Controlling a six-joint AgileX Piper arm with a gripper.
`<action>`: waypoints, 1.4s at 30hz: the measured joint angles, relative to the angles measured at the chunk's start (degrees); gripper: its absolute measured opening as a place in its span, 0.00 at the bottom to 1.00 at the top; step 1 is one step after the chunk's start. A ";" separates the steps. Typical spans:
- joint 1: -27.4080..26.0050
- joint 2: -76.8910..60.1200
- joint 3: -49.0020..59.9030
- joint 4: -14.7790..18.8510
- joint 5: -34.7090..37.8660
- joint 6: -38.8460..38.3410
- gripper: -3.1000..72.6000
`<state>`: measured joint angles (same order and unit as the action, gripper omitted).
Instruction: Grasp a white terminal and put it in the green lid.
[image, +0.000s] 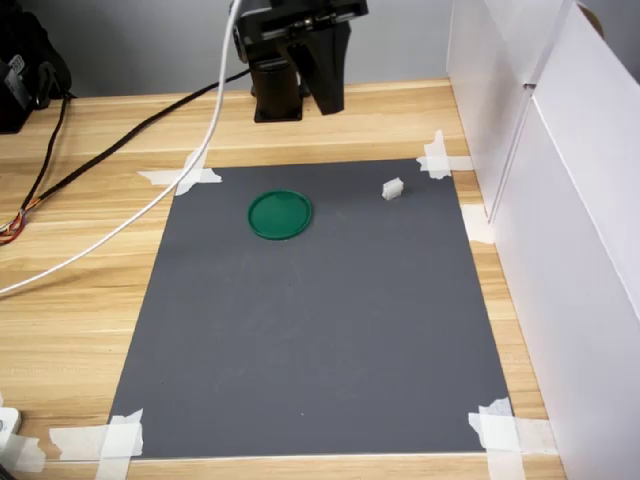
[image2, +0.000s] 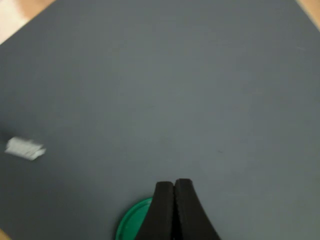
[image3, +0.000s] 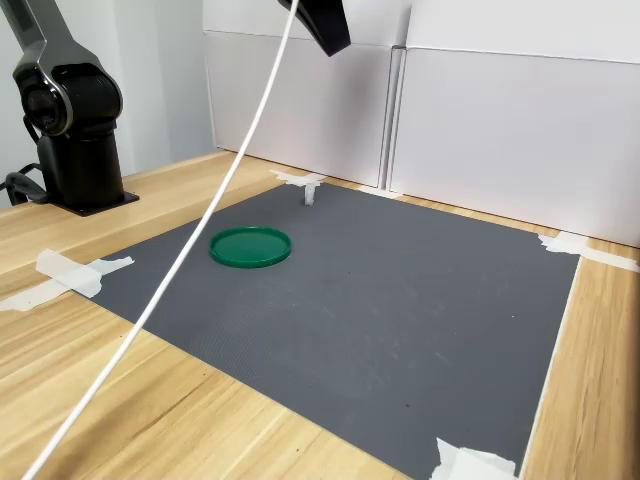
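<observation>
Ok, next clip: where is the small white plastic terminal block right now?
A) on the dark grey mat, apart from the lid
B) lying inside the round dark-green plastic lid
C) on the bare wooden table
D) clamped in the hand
A: the small white plastic terminal block sits on the dark grey mat, clear of the round dark-green plastic lid; the hand is shut and empty.

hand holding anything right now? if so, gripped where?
Nothing held. The hand is shut and empty, up above the mat. The white terminal sits loose on the mat, apart from the green lid.
</observation>
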<state>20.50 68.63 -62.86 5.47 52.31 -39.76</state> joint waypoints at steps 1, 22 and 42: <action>0.70 0.40 -0.16 0.05 0.33 -0.07 0.01; 16.06 5.44 -0.30 -4.22 0.84 0.31 0.40; 20.52 11.77 0.21 -7.51 5.25 -4.33 0.98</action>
<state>41.02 80.40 -62.65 -2.04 57.56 -44.08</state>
